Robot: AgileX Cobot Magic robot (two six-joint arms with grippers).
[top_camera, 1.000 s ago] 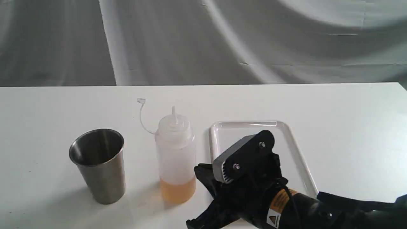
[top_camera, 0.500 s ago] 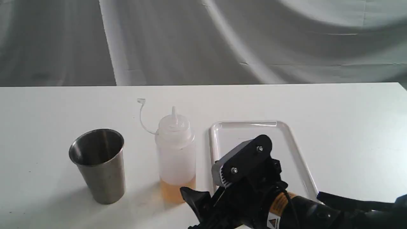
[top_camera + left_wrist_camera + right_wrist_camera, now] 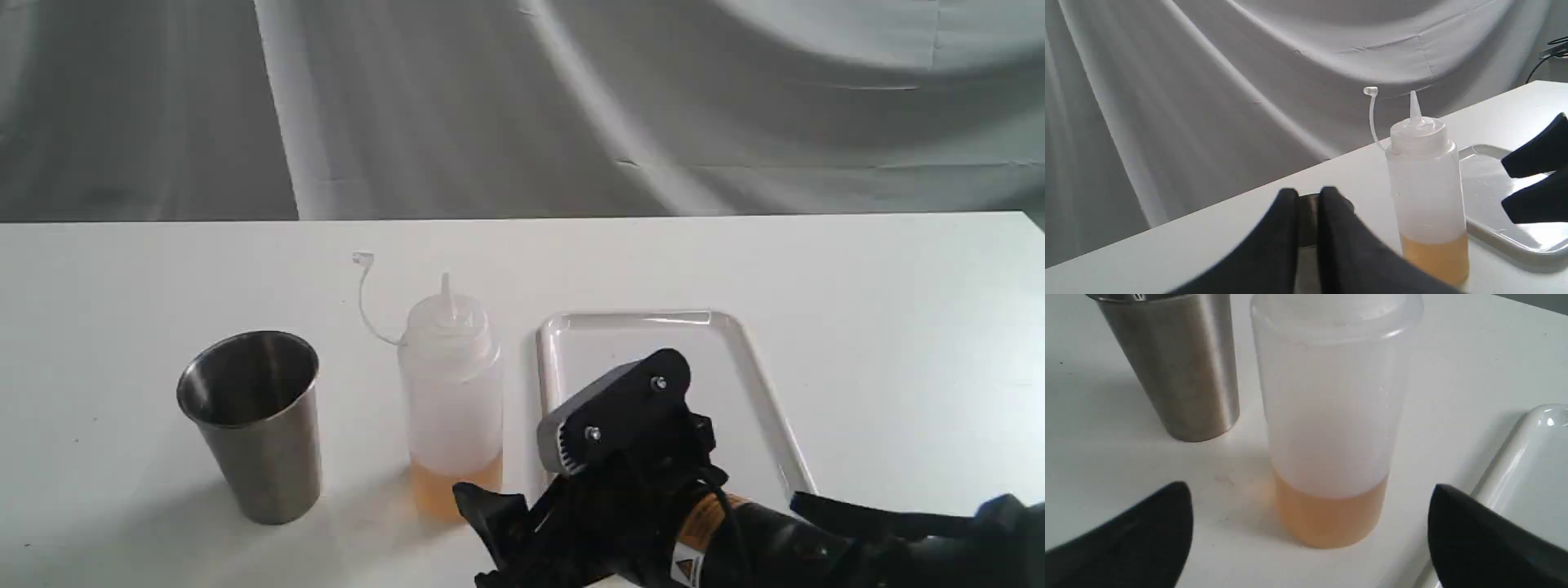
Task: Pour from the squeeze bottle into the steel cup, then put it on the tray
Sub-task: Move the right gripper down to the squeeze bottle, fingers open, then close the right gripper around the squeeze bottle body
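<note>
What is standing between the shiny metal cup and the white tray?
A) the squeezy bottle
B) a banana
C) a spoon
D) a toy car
A: the squeeze bottle stands upright between the steel cup and the tray.

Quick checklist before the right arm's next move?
1. Right end effector open: ok.
2. Squeeze bottle upright, centred ahead of the fingers, untouched: ok.
3. Cap off the nozzle: ok.
4. Steel cup upright, apart from the bottle: ok.
5. Tray free for set-down: cannot tell, the arm hides part.
</note>
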